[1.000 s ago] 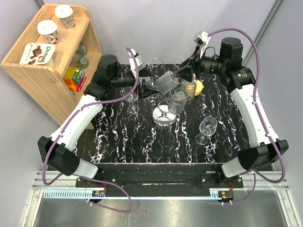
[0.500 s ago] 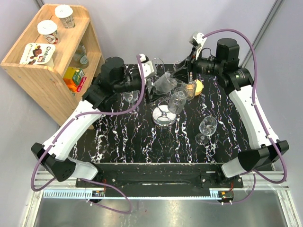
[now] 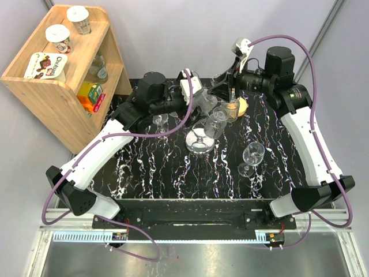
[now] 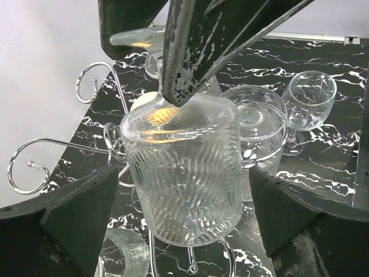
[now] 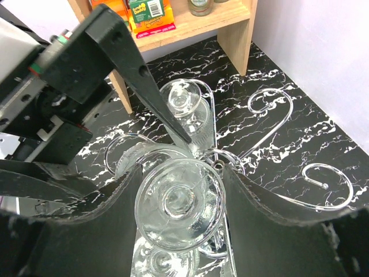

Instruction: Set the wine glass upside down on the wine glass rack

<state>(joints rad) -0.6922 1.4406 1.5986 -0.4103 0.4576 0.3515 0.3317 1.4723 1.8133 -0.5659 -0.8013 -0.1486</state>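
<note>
Black marble table (image 3: 144,173): wine glass rack (image 3: 199,142) stands at centre. Wine glass (image 4: 184,179), ribbed bowl, held tilted over rack top among curled wire arms, not yet hung. Right gripper (image 5: 180,176) clamped on its foot. Left gripper (image 4: 183,202) released, fingers wide either side of bowl, clear of it.

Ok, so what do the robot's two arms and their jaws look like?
Both the left arm and the right arm have white shell links joined by chunky black joints, on black bases. A purple cable loops along each, and a small white camera module sits by each wrist. The jaws are flat, dark, wedge-shaped plates, scuffed with pale scratches.
</note>
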